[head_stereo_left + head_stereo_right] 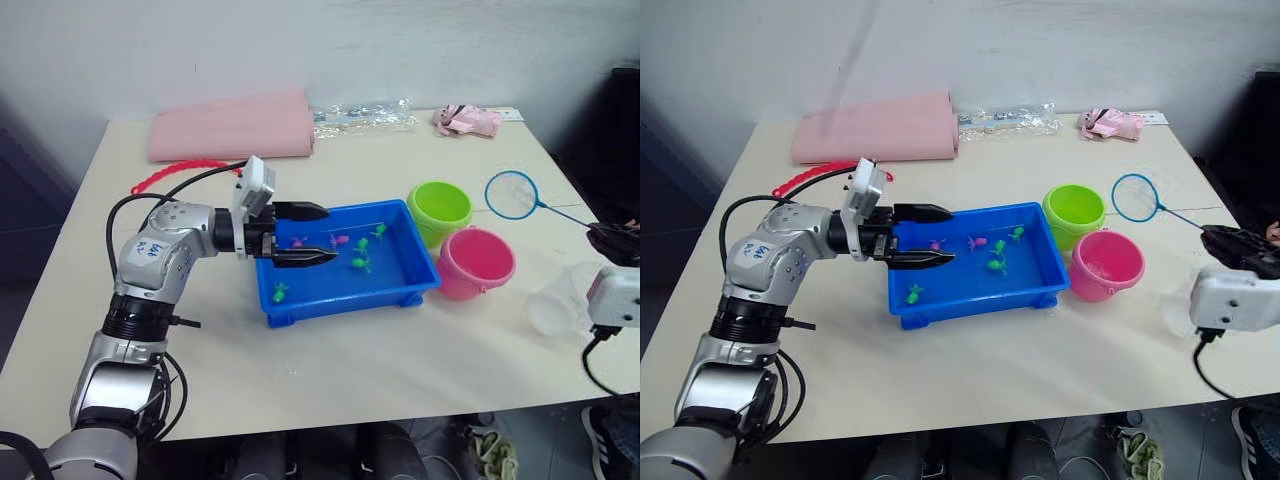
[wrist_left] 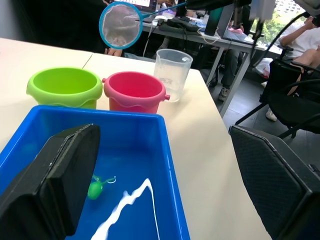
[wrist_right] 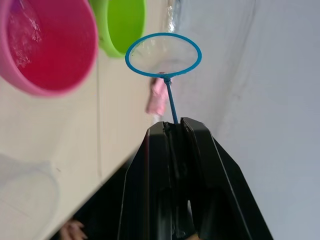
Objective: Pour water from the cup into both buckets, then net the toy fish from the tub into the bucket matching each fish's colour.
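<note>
Netting stage, judged from the layout: clear cup set upright at about 4 o'clock from the blue tub, just beside the pink bucket, apparently emptied; droplets visible inside the pink bucket in the right wrist view, so pouring taken as done there. Lime green bucket at 11 o'clock of the pink one, both touching or nearly touching the tub's 3 o'clock end, placed close to keep each fish transfer short. Right gripper pressed together on the thin handle of the net, gripped far from the hoop to give reach; hoop held in the air beyond the buckets, at 2 o'clock of the tub, not yet over the water. Left gripper spread, empty, hovering over the tub's 9 o'clock end, one finger toward the inside and one near the rim, likely positioned to steady the tub during scooping. Toy fish all in the tub: pink fish and green fish near the 12 o'clock wall, another green fish at 8 o'clock. No fish seen in either bucket.
</note>
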Controlling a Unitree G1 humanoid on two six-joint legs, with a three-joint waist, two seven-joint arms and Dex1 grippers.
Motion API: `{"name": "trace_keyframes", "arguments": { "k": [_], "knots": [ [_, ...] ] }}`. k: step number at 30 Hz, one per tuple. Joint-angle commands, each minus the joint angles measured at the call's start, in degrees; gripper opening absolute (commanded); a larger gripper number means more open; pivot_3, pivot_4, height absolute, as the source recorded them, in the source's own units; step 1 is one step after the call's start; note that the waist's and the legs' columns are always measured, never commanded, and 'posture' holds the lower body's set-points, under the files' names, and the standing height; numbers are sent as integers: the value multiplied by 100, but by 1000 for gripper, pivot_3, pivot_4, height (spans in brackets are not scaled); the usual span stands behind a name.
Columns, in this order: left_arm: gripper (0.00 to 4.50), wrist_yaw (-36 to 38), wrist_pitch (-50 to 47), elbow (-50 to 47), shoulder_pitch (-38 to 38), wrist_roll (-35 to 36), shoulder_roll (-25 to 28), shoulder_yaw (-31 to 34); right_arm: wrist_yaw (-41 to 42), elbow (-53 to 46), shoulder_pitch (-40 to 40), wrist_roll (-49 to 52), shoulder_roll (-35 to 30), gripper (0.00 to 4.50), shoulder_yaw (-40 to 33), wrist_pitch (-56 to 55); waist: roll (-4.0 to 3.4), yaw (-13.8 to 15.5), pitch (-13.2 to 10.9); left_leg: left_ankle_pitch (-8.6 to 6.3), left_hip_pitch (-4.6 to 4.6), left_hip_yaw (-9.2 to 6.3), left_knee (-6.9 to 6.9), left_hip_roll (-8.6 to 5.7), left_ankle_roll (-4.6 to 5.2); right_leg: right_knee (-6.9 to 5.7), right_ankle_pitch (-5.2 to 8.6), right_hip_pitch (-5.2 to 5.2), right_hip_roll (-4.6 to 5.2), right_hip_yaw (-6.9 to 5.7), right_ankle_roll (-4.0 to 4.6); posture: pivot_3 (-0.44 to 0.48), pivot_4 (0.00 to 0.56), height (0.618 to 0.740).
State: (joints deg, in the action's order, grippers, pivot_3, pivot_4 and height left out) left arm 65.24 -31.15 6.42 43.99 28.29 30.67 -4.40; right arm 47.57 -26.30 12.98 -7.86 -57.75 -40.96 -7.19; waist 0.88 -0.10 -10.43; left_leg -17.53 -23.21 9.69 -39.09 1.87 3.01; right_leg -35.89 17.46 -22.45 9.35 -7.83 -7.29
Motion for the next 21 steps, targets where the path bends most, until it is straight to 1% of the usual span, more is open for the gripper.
{"name": "trace_keyframes", "arguments": {
  "k": [1, 6, 7, 9, 12, 17, 21],
  "knots": [
    [4487, -9, 53, 16, -93, -48, 239, 242, 59, -813, -617, 1632, 127, 0, 409, 2239, -2, -29, 0, 0, 0, 0, -1, -3, 1, -1, 0, -3, 5, 3, 0, 0, 150, 738],
    [4487, -123, -49, -433, -553, -61, 565, 356, -283, -1437, -1721, 3881, 332, 0, 1368, 5256, -2, -26, 0, -1, -3, -14, -1, 1, 1, 0, 3, -2, 11, 8, 8, 0, 150, 738],
    [4487, -183, -71, -550, -660, -59, 613, 377, -386, -1472, -1935, 4328, 428, 0, 1543, 5763, -2, -20, 0, -2, -4, -19, 1, 1, 0, 0, 4, -1, 13, 13, 10, 0, 150, 738],
    [4487, -294, -107, -785, -854, -42, 690, 426, -684, -1410, -2385, 4917, 698, 0, 1905, 6531, -2, 0, 0, -2, -12, -31, 1, 1, -1, -2, 4, 2, 15, 13, 11, 0, 150, 738],
    [4487, -541, -193, -1155, -1108, 7, 758, 573, -1082, -952, -3047, 5059, 1204, 0, 2597, 7019, -1, 11, 0, -1, -26, -41, -1, -9, 1, -1, 4, 1, 22, 3, 10, 0, 150, 738],
    [4487, -863, -483, -1745, -1526, 166, 912, 915, -1174, -124, -3600, 4833, 1521, 0, 3647, 7234, -2, -12, 0, -2, -31, -37, 1, -13, 3, -3, 1, -3, 21, -1, 6, 0, 150, 738],
    [4487, -1086, -620, -2045, -1778, 252, 978, 1137, -1306, 403, -3890, 4642, 1757, 0, 4018, 7252, -2, -16, 0, -1, -31, -22, 8, -9, 1, -9, 1, -12, 10, -27, 5, 0, 150, 738]
  ]
}}
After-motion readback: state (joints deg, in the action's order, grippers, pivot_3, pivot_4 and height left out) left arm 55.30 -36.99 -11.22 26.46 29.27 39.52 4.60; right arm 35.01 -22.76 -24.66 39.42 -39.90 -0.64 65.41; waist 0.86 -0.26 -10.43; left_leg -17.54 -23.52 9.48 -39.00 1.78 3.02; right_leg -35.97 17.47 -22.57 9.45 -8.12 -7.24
